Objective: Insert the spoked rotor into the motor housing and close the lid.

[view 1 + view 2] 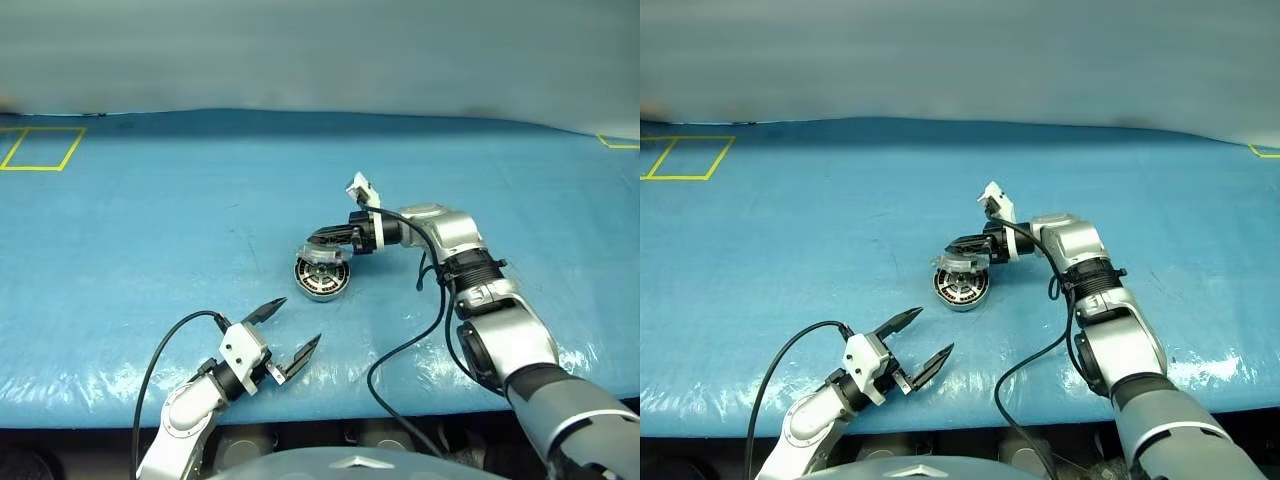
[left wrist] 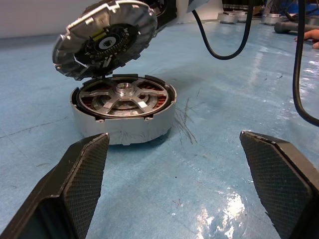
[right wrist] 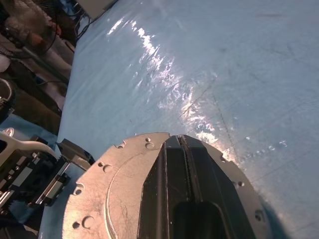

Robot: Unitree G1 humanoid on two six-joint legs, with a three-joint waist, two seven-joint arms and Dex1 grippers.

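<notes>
The motor housing (image 1: 322,280) sits mid-table on the blue cover. Inside it lies the spoked rotor (image 2: 124,95), its black rim and silver spokes level with the housing wall (image 2: 124,128). The lid (image 2: 104,37) stands tilted over the housing's far edge, half open. My right gripper (image 1: 320,238) is shut, its fingers (image 3: 182,164) lying flat against the lid's outer face (image 3: 109,199). Nearer the front edge, my left gripper (image 1: 298,322) is open and points at the housing, a short way from it, with nothing between its fingers (image 2: 75,184).
A yellow tape rectangle (image 1: 40,148) marks the far left of the table and a yellow corner (image 1: 620,143) the far right. A black cable (image 1: 400,350) loops from the right arm over the table toward its front edge.
</notes>
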